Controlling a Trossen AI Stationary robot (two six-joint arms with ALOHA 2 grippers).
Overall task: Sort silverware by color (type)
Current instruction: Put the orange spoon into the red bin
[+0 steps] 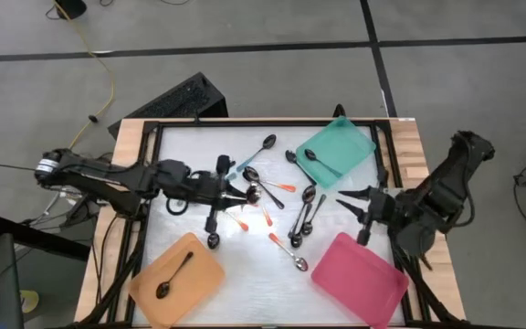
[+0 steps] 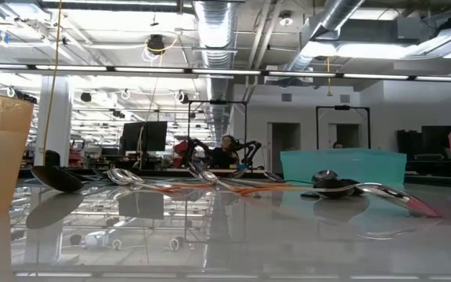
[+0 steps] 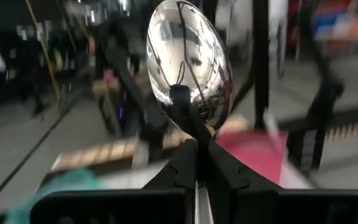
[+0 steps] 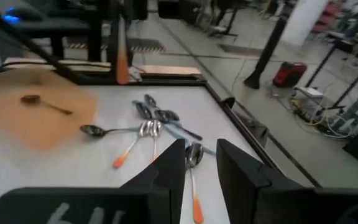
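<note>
Gripping a silver spoon (image 3: 190, 62) by its handle, bowl pointing outward, the left tool (image 1: 245, 194) hovers mid-table; the right tool (image 1: 359, 208) waits half-open beside the pink tray (image 1: 359, 279).

- A robotics lab or open workshop hall.
- Bare ducts (image 2: 210, 31) and pipes run overhead, above the table (image 2: 225, 235).
- Beyond the table: monitors (image 2: 146, 135), a seated person (image 2: 227, 150).
- Grey floor (image 1: 245, 82), cables (image 1: 99, 82) beside the table.
</note>
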